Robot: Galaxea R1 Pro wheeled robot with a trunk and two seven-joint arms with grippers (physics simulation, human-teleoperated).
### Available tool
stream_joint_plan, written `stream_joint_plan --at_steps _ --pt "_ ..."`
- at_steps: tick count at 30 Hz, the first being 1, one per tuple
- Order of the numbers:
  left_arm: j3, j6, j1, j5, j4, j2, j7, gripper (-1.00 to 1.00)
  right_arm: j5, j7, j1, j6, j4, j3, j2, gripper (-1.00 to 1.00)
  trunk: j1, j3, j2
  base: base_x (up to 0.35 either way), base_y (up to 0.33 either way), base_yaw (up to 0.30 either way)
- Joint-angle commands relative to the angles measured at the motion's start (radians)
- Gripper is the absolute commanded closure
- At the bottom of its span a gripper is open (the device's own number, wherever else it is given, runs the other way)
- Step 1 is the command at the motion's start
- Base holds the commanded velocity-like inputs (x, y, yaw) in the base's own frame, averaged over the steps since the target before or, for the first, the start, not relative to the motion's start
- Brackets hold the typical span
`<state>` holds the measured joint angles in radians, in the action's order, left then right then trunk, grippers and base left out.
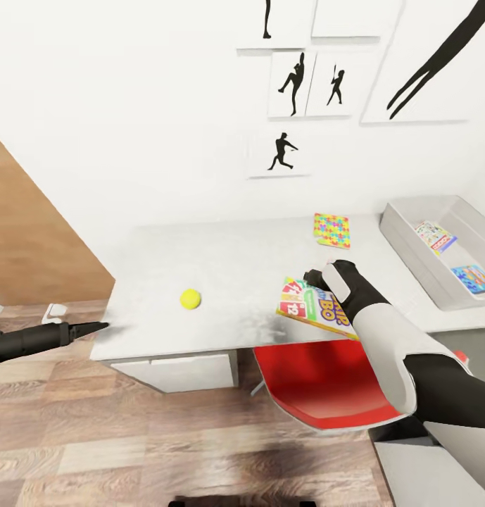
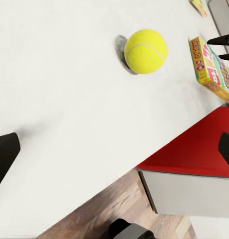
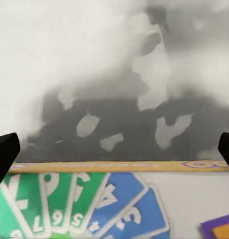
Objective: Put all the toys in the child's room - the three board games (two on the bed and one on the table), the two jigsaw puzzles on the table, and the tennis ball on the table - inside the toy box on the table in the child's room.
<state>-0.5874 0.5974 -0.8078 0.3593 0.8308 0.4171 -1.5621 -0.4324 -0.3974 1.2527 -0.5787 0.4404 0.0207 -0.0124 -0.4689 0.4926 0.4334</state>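
Note:
A yellow tennis ball [image 1: 190,298] lies on the white table [image 1: 221,260], left of centre. A colourful board game [image 1: 314,308] with number cards on its cover lies flat at the table's front edge. My right gripper [image 1: 311,276] hovers open just above the game's far edge; in the right wrist view the game's cover [image 3: 94,204] sits between the spread fingers [image 3: 5,153]. A jigsaw puzzle box [image 1: 332,230] lies further back. The grey toy box [image 1: 411,255] stands at the right with two flat colourful boxes inside. My left gripper [image 1: 94,327] is open at the table's left edge, facing the tennis ball [image 2: 145,51].
A red chair [image 1: 319,384] is tucked under the table's front, below the board game. A drawer unit [image 1: 175,371] sits under the table. A wooden panel [image 1: 31,239] rises at the left. Wood floor lies in front.

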Motion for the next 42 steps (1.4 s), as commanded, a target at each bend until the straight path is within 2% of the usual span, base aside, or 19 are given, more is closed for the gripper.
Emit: stream_joint_plan --at_steps 1,15,42 --pt "-0.003 0.011 -0.001 0.010 0.000 -0.001 -0.009 -1.00 -0.009 -0.008 0.001 -0.003 0.001 0.002 0.000 -1.00 0.000 0.002 0.002 -0.093 0.061 0.000" --pt "-0.003 0.012 -0.001 0.010 0.001 -0.001 -0.009 -1.00 -0.009 -0.008 0.001 -0.003 0.001 0.002 -0.002 -1.00 0.000 0.002 0.002 -0.112 0.079 0.000" --pt "-0.003 0.021 -0.001 0.010 0.001 -0.003 -0.009 -1.00 -0.009 -0.008 0.001 -0.003 0.002 -0.001 -0.009 -1.00 0.000 -0.003 0.002 -0.035 0.059 0.000"
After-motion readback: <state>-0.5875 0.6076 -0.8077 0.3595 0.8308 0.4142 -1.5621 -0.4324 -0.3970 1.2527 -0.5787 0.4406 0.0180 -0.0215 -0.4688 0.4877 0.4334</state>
